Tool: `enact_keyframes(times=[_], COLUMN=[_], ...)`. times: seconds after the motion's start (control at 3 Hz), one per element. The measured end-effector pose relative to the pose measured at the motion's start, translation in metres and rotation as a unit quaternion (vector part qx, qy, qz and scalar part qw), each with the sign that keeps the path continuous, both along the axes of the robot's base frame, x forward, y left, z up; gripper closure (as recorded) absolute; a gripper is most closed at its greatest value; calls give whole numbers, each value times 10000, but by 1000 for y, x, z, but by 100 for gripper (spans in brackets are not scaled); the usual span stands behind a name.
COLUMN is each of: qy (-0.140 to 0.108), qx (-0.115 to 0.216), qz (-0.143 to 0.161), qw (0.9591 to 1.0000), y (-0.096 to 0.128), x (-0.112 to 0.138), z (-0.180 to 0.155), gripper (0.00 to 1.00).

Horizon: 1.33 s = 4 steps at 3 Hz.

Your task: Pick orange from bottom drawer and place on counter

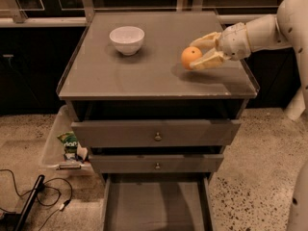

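Note:
The orange [191, 57] is on the right part of the counter [144, 76], low on or just above its surface, with a shadow beneath it. My gripper [194, 57] reaches in from the right on a white arm. One finger is behind the orange and one in front, both against it. The bottom drawer [156, 203] is pulled out at the foot of the cabinet and its flat grey floor is bare.
A white bowl [127, 39] stands at the back left of the counter. The two knobbed drawers [156, 134] are partly out. A clear bin with packets [67, 146] and cables [33, 196] lie on the floor to the left.

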<state>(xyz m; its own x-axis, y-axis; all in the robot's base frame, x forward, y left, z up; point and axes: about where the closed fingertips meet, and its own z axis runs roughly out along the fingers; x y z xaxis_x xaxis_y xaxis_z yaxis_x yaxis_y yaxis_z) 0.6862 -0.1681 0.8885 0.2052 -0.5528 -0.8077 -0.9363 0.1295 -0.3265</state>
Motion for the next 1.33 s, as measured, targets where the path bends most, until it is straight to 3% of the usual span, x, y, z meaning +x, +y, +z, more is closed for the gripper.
enact_keyframes(times=[0.33,0.67,1.33], qy=[149,318,319], qx=[-320,-430,-433], qz=[29,31,32], qw=[9994,9986,9985], y=[2,2,2], x=[11,18,18], z=[-15,-30,-30], gripper=[100,100,59])
